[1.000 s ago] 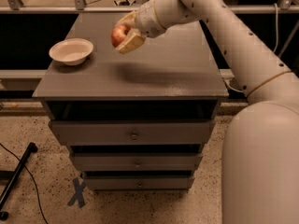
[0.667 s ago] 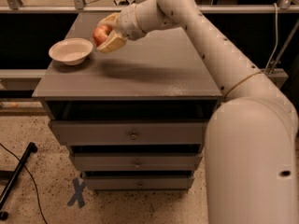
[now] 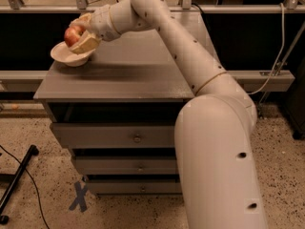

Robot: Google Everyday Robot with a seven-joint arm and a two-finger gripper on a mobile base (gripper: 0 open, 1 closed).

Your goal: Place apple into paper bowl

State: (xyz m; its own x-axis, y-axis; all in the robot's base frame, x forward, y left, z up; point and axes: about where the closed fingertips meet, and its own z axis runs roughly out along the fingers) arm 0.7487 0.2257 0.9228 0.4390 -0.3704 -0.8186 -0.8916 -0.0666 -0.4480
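The red apple (image 3: 74, 34) with yellowish patches is held between the fingers of my gripper (image 3: 78, 34), which is shut on it. The gripper hovers right above the paper bowl (image 3: 68, 57), a shallow cream bowl at the far left of the grey cabinet top (image 3: 128, 68). The apple sits over the bowl's middle, just above its rim. My white arm reaches in from the right across the cabinet top and hides part of the bowl's right side.
The grey cabinet has several drawers (image 3: 114, 137) below its top. A railing and dark panel (image 3: 28, 27) run behind it. A black stand leg (image 3: 19, 182) and cable lie on the speckled floor at left. A grey X mark (image 3: 79, 196) is on the floor.
My gripper has carried the apple left across the cabinet top, from the middle to right above the paper bowl.
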